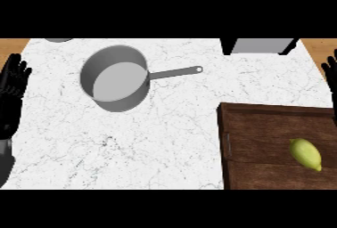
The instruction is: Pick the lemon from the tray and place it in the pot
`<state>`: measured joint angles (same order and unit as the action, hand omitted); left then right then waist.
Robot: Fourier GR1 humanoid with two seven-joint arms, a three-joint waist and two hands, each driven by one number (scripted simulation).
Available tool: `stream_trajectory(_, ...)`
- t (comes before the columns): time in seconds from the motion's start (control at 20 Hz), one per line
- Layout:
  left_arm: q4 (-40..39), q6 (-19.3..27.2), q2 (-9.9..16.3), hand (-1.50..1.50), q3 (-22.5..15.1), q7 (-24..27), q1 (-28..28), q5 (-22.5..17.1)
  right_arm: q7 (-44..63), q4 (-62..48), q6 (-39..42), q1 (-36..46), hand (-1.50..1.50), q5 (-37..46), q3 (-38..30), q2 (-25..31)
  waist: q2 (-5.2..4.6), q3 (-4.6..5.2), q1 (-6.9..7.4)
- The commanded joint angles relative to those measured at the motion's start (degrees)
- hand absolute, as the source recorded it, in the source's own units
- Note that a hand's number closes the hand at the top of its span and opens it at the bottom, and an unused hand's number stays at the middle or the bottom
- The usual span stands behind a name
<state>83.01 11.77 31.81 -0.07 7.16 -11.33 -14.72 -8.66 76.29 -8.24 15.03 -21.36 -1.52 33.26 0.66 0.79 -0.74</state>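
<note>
Lying on its side on the dark brown wooden tray [263, 120], the small yellow oval lemon [306, 154] sits towards the tray's right end, close to the view's right border and well apart from both hands. Its target, the round grey metal pot [116, 78] with a long straight handle pointing right, stands on the white marbled counter [132, 147] up and to the left, with a wide stretch of bare stone between it and the tray.

Neither hand holds anything. The black left hand [13, 84] rests at the left edge, fingers straight and spread upward. Of the black right hand [331, 69] only a sliver shows at the right edge; its fingers look straight too.

My guess at the risks: the lemon is rounded and could roll away on the flat wood if nudged off-centre during the grasp. A carry across the counter might also clip the pot's handle or rim and shift the pot.

Room is generous over the middle counter. A grey box-like object [262, 45] crowds the top edge above the tray, and a grey rim [58, 40] peeks in at top left
</note>
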Motion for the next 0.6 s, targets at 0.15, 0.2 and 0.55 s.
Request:
stream_trajectory(0.15, -2.12, 3.01, -2.18, 0.0, -2.9, -3.41, 7.7, 4.09, -14.3, -4.37, 16.08, -15.39, 1.5, -9.21, -8.36, 0.73, -0.61, -1.11, -0.99)
stream_trajectory(0.2, -4.46, 3.12, -0.73, 0.0, -2.42, -4.27, 8.39, 5.0, -16.48, -5.1, 19.49, -17.18, 1.5, -10.98, -9.3, 0.54, -0.7, -1.15, -1.55)
stream_trajectory(0.55, -2.39, 1.62, -0.79, 0.0, -3.6, -8.26, 11.7, 3.52, -51.31, -8.57, 2.87, -24.08, -1.5, 2.57, -18.63, -3.96, -0.28, -1.35, -1.87)
